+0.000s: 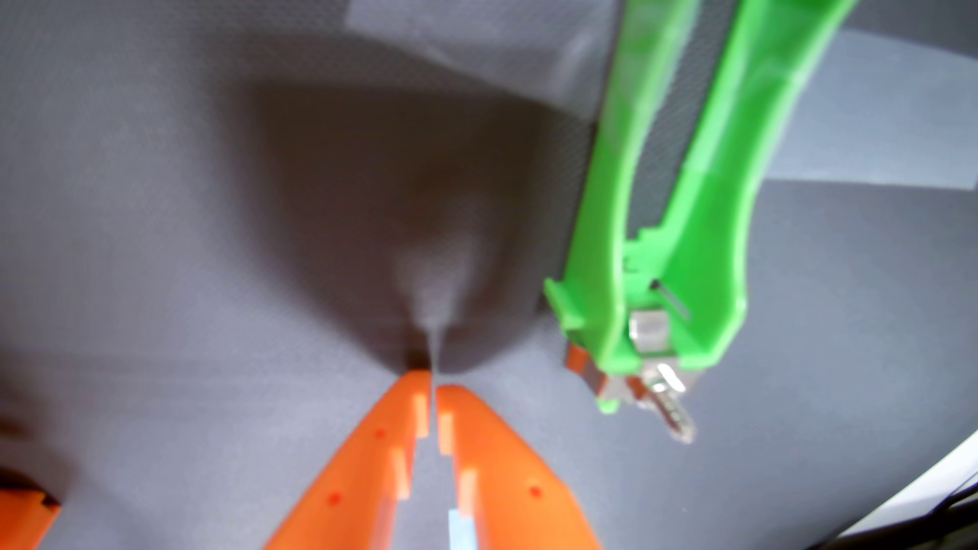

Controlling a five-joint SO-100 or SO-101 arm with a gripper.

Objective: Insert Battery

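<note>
Orange gripper (433, 383), low in the frame, is showing its tips nearly touching with nothing between them. No battery is appearing; a green holder (682, 211) is lying at upper right, so insertion seems unstarted.

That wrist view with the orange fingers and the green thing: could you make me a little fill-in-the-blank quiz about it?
1. The two fingers at the bottom of the wrist view are coloured ____.
2. Their tips are nearly together, and between them they hold ____.
3. The green holder lies to the ____ of the fingers in this view.
4. The grey mat directly beyond the fingertips is darkened by a ____.

Missing words: orange; nothing; right; shadow
</note>
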